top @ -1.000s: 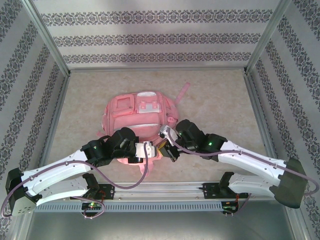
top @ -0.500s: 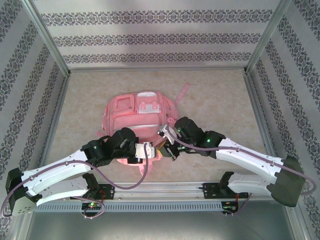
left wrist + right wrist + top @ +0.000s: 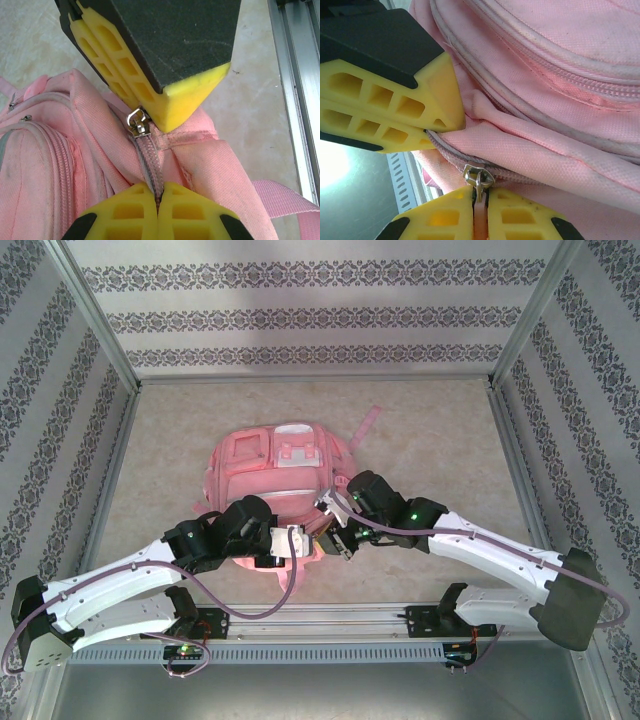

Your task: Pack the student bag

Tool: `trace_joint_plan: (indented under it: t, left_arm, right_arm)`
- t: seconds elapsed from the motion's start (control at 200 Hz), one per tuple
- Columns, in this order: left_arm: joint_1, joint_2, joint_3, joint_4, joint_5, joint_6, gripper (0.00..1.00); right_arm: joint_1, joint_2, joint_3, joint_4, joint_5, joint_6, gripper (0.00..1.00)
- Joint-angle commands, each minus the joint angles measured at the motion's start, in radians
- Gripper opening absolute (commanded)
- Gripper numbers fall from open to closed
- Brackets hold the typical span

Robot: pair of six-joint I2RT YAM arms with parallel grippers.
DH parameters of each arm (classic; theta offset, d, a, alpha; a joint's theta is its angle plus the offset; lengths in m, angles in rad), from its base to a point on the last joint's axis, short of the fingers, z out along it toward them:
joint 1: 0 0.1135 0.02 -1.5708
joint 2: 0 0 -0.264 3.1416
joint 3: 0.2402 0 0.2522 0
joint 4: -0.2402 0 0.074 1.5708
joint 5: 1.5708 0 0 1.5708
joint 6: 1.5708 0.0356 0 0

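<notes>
While the pink bag (image 3: 280, 465) is laid flat on the table (image 3: 180, 430), its zipper seam (image 3: 146, 160) is pinched by the fully closed left gripper (image 3: 159, 192), zipper pull (image 3: 479, 178) is clamped between the right gripper (image 3: 480, 200) fingers, grippers crowded together.

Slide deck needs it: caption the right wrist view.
Right gripper pinches the zipper pull of the student bag; left gripper clamps the zipper tape.

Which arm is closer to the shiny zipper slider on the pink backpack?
Right. The right end effector pinches the pink pull on the metal zipper slider. The left end effector grips the zipper seam of the backpack farther along.
</notes>
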Motion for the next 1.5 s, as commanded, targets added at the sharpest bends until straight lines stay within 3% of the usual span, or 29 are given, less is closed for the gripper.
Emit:
trace_joint_plan:
  t: [0.0, 0.22, 0.45, 0.5, 0.61, 0.799, 1.254, 1.414, 1.499]
  left_arm:
    - [-0.001, -0.012, 0.008, -0.021, -0.026, 0.020, 0.00]
    - [-0.001, -0.013, 0.007, -0.021, -0.024, 0.022, 0.00]
    - [-0.001, -0.012, 0.005, -0.018, -0.024, 0.020, 0.00]
    - [-0.001, -0.013, 0.005, -0.018, -0.024, 0.020, 0.00]
    - [-0.001, -0.014, 0.006, -0.018, -0.023, 0.016, 0.00]
    - [-0.001, -0.014, 0.005, -0.015, -0.016, 0.009, 0.00]
    - [-0.001, -0.051, 0.005, -0.015, -0.026, 0.005, 0.00]
    - [-0.002, -0.040, 0.005, -0.017, -0.032, 0.006, 0.00]
    - [-0.002, -0.020, 0.006, 0.000, -0.031, -0.003, 0.00]
  right_arm:
    - [-0.005, -0.008, 0.041, -0.038, -0.065, 0.012, 0.12]
    - [-0.005, -0.005, 0.040, -0.038, -0.069, 0.017, 0.09]
    - [-0.005, -0.015, 0.032, -0.036, -0.067, 0.021, 0.18]
    - [-0.005, -0.014, 0.029, -0.033, -0.071, 0.022, 0.16]
    - [-0.006, -0.004, 0.026, -0.026, -0.082, 0.023, 0.00]
    - [-0.005, -0.002, 0.012, 0.006, -0.061, 0.037, 0.00]
    - [-0.015, 0.117, 0.083, -0.229, 0.401, 0.146, 0.00]
    - [-0.027, 0.086, 0.077, -0.225, 0.317, 0.162, 0.00]
    - [-0.027, 0.045, 0.077, -0.185, 0.172, 0.173, 0.00]
